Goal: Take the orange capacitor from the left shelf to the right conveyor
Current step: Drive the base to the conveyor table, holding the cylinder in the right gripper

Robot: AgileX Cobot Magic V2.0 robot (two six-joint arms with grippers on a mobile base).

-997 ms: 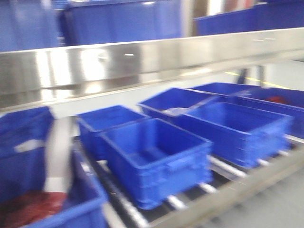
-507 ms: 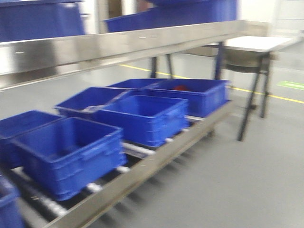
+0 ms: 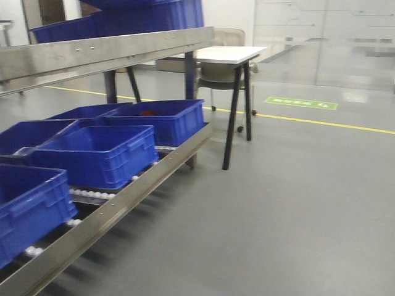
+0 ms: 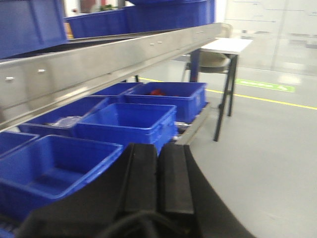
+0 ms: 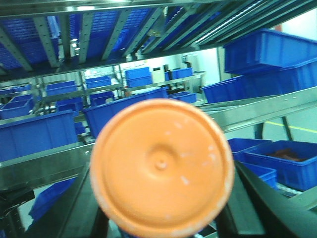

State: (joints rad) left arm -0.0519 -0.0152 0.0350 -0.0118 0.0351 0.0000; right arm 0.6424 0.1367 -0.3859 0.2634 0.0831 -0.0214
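In the right wrist view, the orange capacitor fills the middle, its flat round lid facing the camera. My right gripper is shut on it, with a dark finger on each side. The printed side is hidden. My left gripper is shut and empty, its two black pads pressed together. The stainless-steel left shelf runs along the upper left of the front view and also shows in the left wrist view. The right conveyor is out of view. Neither gripper shows in the front view.
Several blue bins sit on a roller rack under the shelf. A white table with black legs and a chair stand past the rack's end. Grey floor with a yellow line and a green mark lies to the right.
The front view has swung to the right. The shelf and blue bins slid to the left of the frame, and the table and open floor came into view.
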